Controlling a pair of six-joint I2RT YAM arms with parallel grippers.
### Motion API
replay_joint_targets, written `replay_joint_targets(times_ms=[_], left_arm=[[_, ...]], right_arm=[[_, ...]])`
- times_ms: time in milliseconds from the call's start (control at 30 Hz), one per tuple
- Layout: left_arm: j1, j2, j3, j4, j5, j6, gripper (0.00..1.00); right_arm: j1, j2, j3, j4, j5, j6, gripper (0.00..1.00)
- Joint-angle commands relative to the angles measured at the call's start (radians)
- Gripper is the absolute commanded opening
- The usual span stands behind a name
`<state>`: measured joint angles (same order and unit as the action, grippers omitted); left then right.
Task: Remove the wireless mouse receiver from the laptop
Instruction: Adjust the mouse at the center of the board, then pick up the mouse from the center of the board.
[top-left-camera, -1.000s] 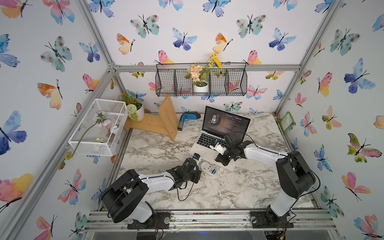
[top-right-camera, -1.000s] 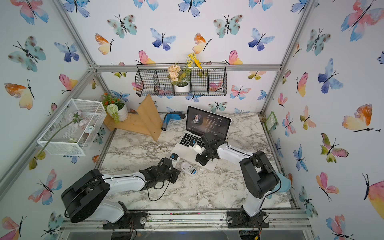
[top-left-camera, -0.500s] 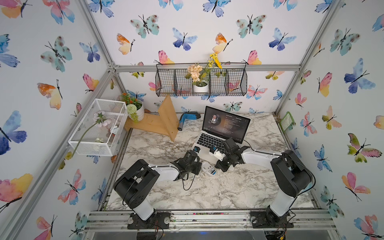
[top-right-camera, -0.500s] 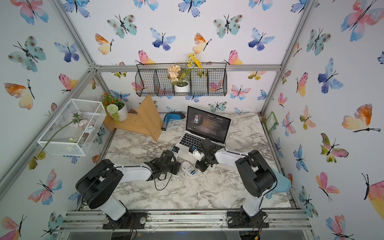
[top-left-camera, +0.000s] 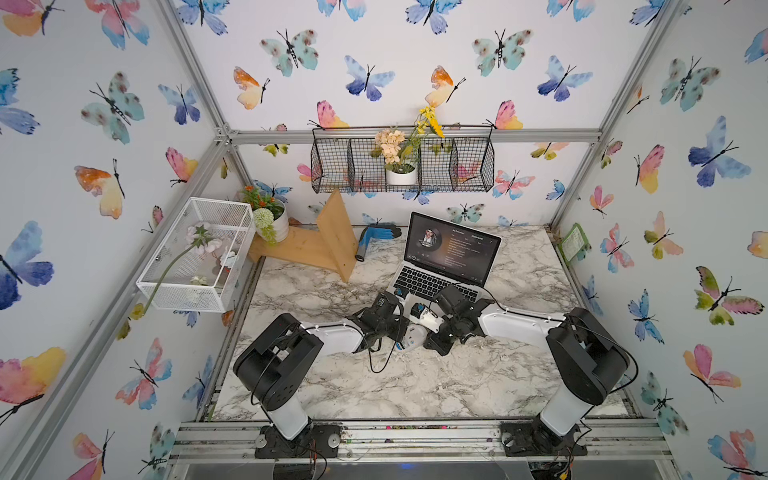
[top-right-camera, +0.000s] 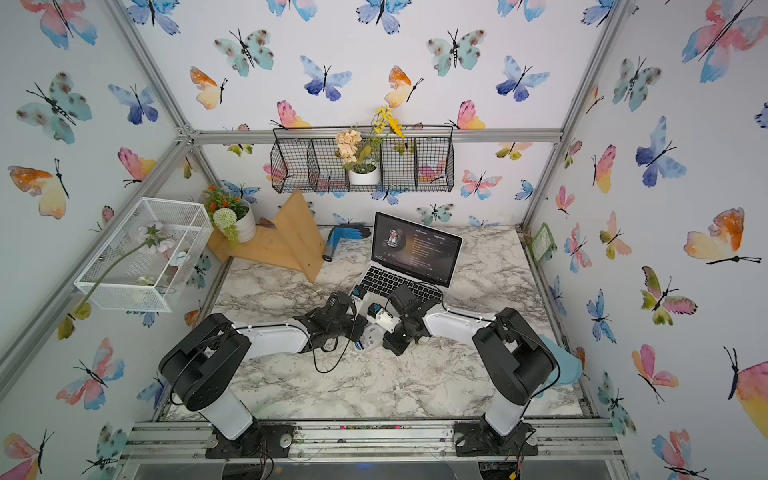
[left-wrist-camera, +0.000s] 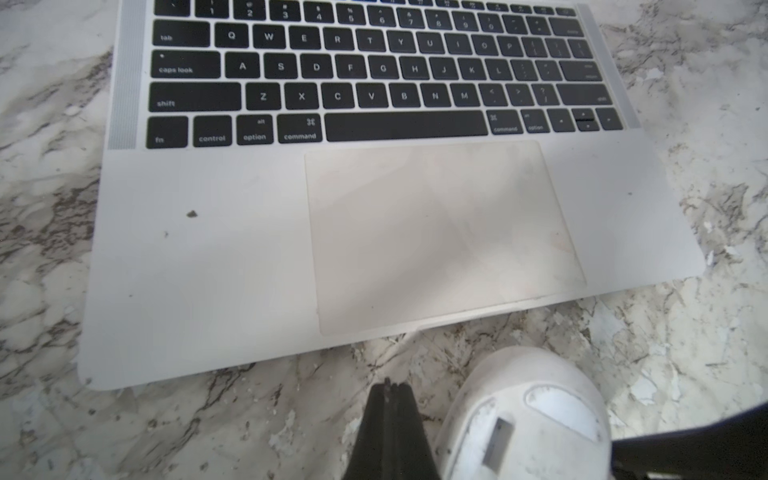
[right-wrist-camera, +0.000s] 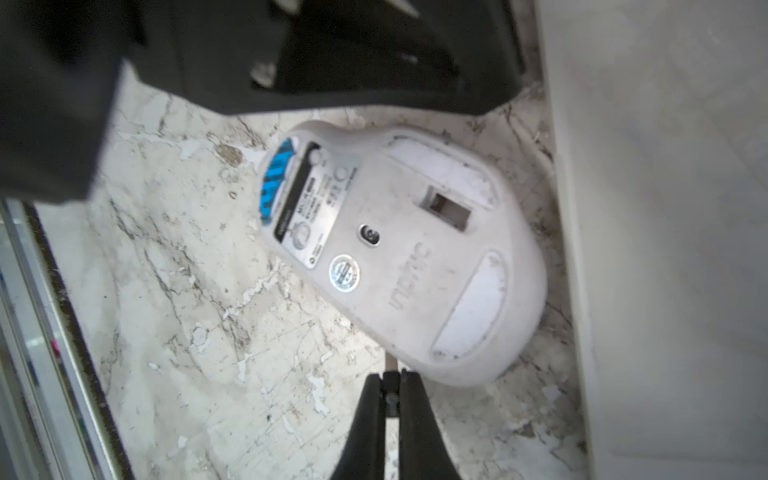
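Top views, laptop: the laptop (top-left-camera: 451, 249) (top-right-camera: 415, 253) is seen open on the marble table (top-left-camera: 415, 386), its dark screen lit with a round portrait and lines of text.
Top views, left arm: the left arm (top-left-camera: 332, 332) is stretched low and almost flat over the table, its wrist brought up to the laptop's front left corner.
Top views, right arm: the right arm (top-left-camera: 515, 326) is laid equally low, its wrist turned in across the laptop's front edge. Both sets of fingertips are hidden under the wrist housings.
Top views, mouse: a white mouse (top-left-camera: 412, 336) is found just in front of the laptop, between the two wrists.
Left wrist view, left gripper: the left gripper (left-wrist-camera: 388, 388) is held just short of the laptop's front edge and pointed at the trackpad (left-wrist-camera: 436, 232). Its black fingers are pressed together with nothing between them.
Left wrist view, mouse: the mouse is shown just beside those fingers, in front of the laptop.
Right wrist view, right gripper: the right gripper (right-wrist-camera: 390, 379) is narrowed to a slit and pinched on the receiver (right-wrist-camera: 390, 365).
Right wrist view, receiver: only a small pale stub is shown past the fingertips. It is out of the laptop and apart from the laptop's pale edge.
Right wrist view, mouse: the mouse is overturned just beside the laptop's edge, and an empty slot (right-wrist-camera: 446, 208) is exposed in its underside.
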<state>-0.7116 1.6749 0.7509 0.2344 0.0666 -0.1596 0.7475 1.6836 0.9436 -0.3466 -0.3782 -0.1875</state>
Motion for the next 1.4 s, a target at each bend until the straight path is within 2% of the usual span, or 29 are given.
replay_joint_targets(times_ms=[0, 200, 333, 433, 467, 500, 533, 600, 667, 800, 933, 1233, 1367], left_arm=[[0.025, -0.033, -0.026, 0.015, 0.048, 0.010, 0.00], [0.026, -0.027, -0.063, 0.052, 0.115, 0.049, 0.00], [0.026, -0.080, -0.066, 0.031, 0.052, 0.061, 0.00], [0.027, -0.199, -0.089, 0.022, -0.034, 0.087, 0.17], [0.027, -0.255, -0.108, 0.031, -0.061, 0.102, 0.35], [0.027, -0.316, -0.133, 0.046, -0.070, 0.129, 0.56], [0.029, -0.375, -0.165, 0.066, -0.074, 0.161, 0.69], [0.035, -0.475, -0.244, 0.128, -0.046, 0.231, 0.91], [0.049, -0.547, -0.339, 0.197, 0.062, 0.313, 1.00], [0.047, -0.614, -0.427, 0.209, 0.163, 0.315, 0.99], [0.041, -0.580, -0.462, 0.231, 0.233, 0.296, 0.99], [0.000, -0.348, -0.438, 0.344, 0.232, 0.298, 0.99], [-0.011, -0.246, -0.440, 0.452, 0.170, 0.277, 0.99]], right_arm=[[0.019, -0.041, -0.002, 0.016, -0.052, -0.004, 0.02], [0.019, 0.036, 0.067, -0.003, -0.124, -0.017, 0.02], [0.019, -0.039, 0.072, -0.010, -0.149, -0.014, 0.02], [0.016, -0.103, 0.087, -0.046, -0.154, -0.021, 0.02], [0.012, -0.127, 0.086, -0.046, -0.150, -0.017, 0.02], [0.004, -0.149, 0.084, -0.046, -0.153, -0.015, 0.02], [-0.010, -0.172, 0.084, -0.048, -0.160, -0.013, 0.02], [-0.037, -0.216, 0.084, -0.051, -0.170, -0.012, 0.02], [-0.061, -0.257, 0.084, -0.052, -0.181, -0.026, 0.02], [-0.124, -0.328, 0.108, -0.080, -0.180, -0.027, 0.02], [-0.186, -0.418, 0.095, -0.057, -0.222, -0.023, 0.02], [-0.229, -0.483, 0.049, 0.014, -0.379, -0.026, 0.02], [-0.232, -0.510, 0.038, 0.064, -0.442, -0.014, 0.02]])
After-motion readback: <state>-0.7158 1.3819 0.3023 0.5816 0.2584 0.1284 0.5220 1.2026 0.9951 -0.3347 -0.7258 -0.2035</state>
